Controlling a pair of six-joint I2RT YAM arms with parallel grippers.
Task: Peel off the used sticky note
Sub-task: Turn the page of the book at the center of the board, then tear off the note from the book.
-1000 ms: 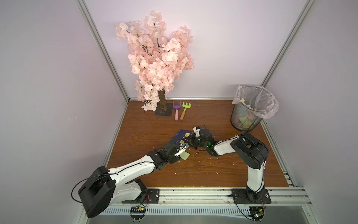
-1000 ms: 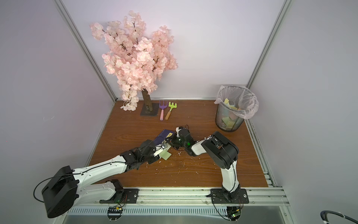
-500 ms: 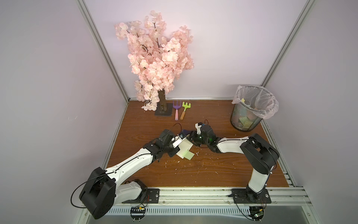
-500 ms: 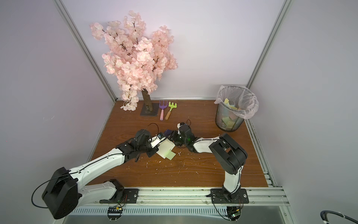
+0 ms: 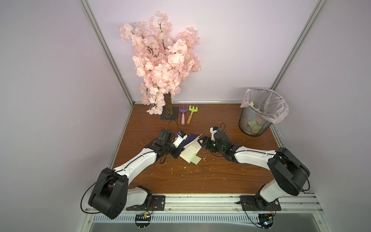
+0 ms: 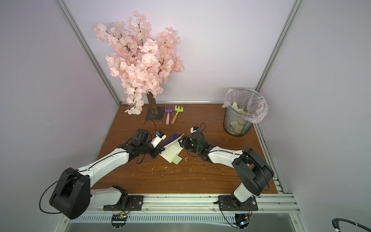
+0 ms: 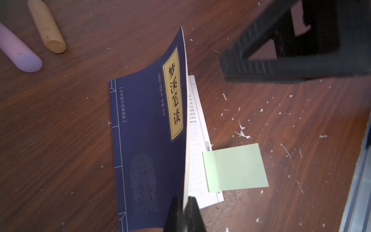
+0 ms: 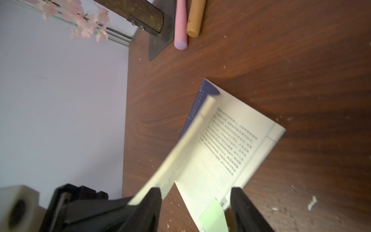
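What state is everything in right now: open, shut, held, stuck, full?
Book: open, cover lifted off the pages.
Sticky note: stuck to a page, jutting past its edge, not yet peeled.
Left gripper: shut on the book's cover.
Right gripper: open, holding nothing.
Bin: upright, lined, paper scraps inside.
Purple fork and green rake: lying flat.
Tree: upright.
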